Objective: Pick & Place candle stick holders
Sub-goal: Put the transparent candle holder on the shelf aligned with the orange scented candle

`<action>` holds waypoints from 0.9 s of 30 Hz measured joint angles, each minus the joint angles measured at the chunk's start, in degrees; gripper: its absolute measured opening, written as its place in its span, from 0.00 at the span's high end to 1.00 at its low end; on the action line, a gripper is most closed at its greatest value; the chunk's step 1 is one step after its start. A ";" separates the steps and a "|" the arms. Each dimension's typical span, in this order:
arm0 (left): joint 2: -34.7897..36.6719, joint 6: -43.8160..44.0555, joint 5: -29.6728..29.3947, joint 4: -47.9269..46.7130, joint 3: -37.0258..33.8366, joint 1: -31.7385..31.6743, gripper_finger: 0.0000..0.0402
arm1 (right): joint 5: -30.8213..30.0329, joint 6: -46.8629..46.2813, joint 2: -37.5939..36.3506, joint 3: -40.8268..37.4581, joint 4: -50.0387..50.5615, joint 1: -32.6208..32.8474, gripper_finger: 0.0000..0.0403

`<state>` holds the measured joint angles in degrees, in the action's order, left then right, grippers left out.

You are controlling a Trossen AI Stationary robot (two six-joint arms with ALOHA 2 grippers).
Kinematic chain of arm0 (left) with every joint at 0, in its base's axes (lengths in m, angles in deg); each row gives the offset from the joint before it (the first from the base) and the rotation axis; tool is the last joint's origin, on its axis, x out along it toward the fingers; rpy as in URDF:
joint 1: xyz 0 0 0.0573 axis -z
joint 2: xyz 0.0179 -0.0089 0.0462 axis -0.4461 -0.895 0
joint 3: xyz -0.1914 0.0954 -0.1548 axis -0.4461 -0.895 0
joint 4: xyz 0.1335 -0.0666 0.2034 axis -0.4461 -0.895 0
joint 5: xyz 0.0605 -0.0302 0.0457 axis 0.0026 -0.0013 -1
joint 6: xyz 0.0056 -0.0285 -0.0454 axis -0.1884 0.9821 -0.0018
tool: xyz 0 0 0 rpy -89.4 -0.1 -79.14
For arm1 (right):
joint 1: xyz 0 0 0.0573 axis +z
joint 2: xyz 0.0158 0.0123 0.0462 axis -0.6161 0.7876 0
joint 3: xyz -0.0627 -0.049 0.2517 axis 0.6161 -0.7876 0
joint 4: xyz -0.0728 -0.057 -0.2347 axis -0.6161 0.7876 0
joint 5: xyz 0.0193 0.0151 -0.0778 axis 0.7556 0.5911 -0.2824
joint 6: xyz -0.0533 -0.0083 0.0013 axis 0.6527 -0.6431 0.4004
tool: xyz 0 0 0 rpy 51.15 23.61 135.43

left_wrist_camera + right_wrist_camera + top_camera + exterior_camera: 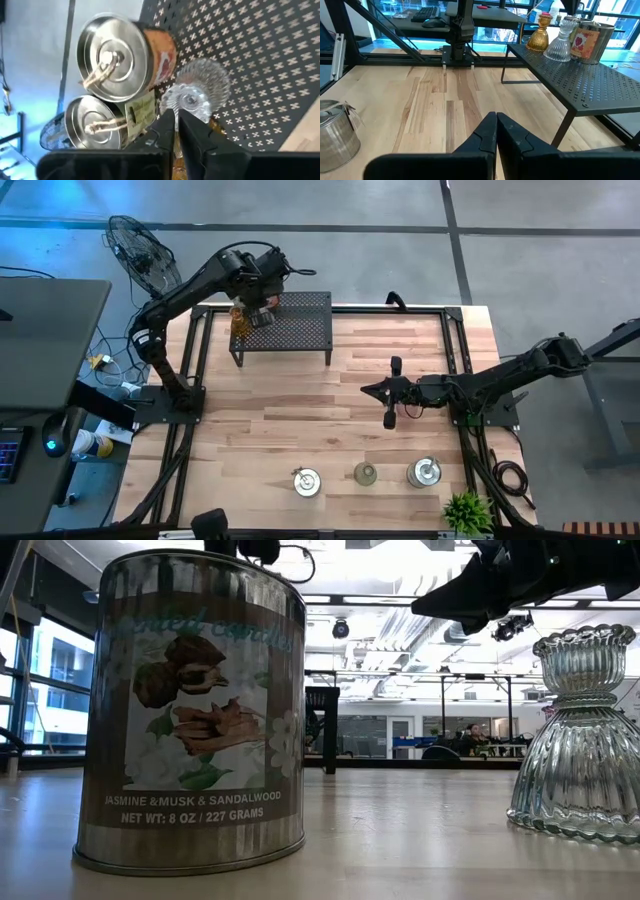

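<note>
Silver tin point(190, 710) label reads "JASMINE & MUSK & SANDALWOOD – 8 OZ / 227 GRAMS"; both the left gripper point(177, 125) and the right gripper point(496, 131) closed, empty.

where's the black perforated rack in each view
high view: black perforated rack at the table's far edge, left of centre, under the left gripper.
low view: its right end shows just right of the big tin, in the background.
left wrist view: its perforated top fills the right side, behind the clear glass holder.
right wrist view: at right, with holders at its far end.
shared landmark: the clear glass holder standing on the rack.
</note>
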<state>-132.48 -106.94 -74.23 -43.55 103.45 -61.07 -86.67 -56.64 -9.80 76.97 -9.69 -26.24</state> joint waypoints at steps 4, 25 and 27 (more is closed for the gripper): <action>-0.02 -0.14 0.02 1.79 -2.38 -0.38 0.96 | 0.07 0.07 0.00 0.00 0.00 0.00 1.00; -0.02 -1.80 3.16 2.32 -4.10 -0.30 0.99 | 0.07 0.28 0.00 0.00 0.00 0.00 1.00; 0.18 -1.80 3.43 2.29 -4.12 -0.30 0.99 | 0.09 0.28 0.00 0.00 0.02 0.00 1.00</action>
<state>-132.30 -108.74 -70.79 -41.26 99.33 -61.37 -86.59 -56.35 -9.80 76.97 -9.67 -26.24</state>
